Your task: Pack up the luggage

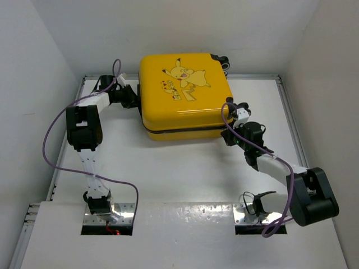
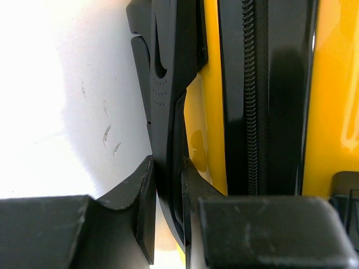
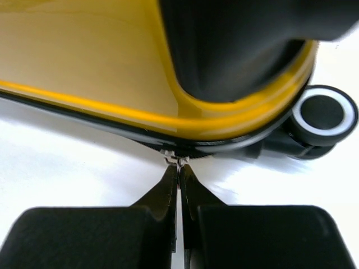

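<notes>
The luggage (image 1: 185,92), a yellow hard-shell case with a cartoon print, lies closed and flat at the back of the table. My left gripper (image 1: 133,96) is at its left side. In the left wrist view this gripper (image 2: 168,168) is shut on a black side handle (image 2: 168,84), beside the yellow shell (image 2: 331,84) and the zip line (image 2: 249,84). My right gripper (image 1: 226,136) is at the front right corner. In the right wrist view this gripper (image 3: 179,168) is shut on a small silver zipper pull (image 3: 175,159), just below the shell (image 3: 84,61).
A black wheel with a white ring (image 3: 322,115) juts out right of the zipper pull. More wheels (image 1: 224,60) stick out at the case's far right corner. White walls close in the table (image 1: 168,168) on three sides. Purple cables (image 1: 50,140) loop beside both arms.
</notes>
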